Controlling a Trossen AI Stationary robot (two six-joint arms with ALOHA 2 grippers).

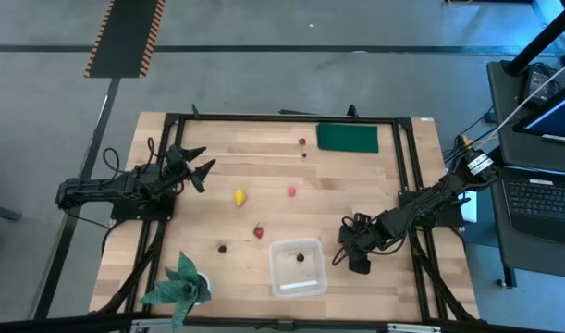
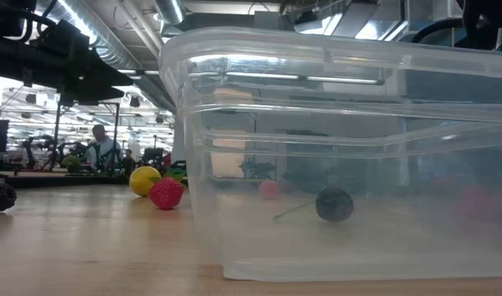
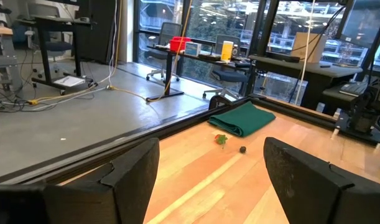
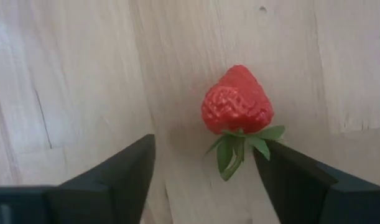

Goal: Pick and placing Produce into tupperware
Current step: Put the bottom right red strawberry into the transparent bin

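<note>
Left arm lies low along the surface's left side, elbow bent, left claw point(image 1: 206, 159) pointed toward the far middle of the pale wooden plank surface point(image 1: 264, 129). Its fingers are apart with nothing between them. In its wrist view the left claw point(image 3: 211, 155) faces a dark green rectangular pad point(image 3: 242, 118), with a small red berry with a green top point(image 3: 221, 139) and a tiny dark berry point(image 3: 242, 149) just in front of the pad.

Right arm reaches in from the right edge, angled down and forward. Right claw point(image 1: 349, 254) is low, just beside the right wall of the clear rounded-square plastic container point(image 1: 277, 277). Right claw point(image 4: 205, 146) has its fingers spread and clamps nothing. A red toy strawberry with green leaves point(image 4: 237, 101) lies on bare wood just past the fingertips, in line with the gap and nearer one finger. The high view hides this berry under the claw.

Inside the container is one tiny dark round berry with a thin stem point(image 2: 334, 204).

Still out on the surface, left of or beyond the container:
- a second red strawberry point(image 1: 258, 231)
- a small dark piece point(image 1: 222, 247)
- a yellow lemon-like fruit point(image 1: 239, 196)
- a pink berry point(image 1: 290, 191)

All of these are well apart from both claws.

A teal leafy plant point(image 1: 180, 285) sits at the near left corner. An open laptop point(image 1: 541, 199) is off to the right. A person point(image 2: 101, 148) sits far back in the room.
</note>
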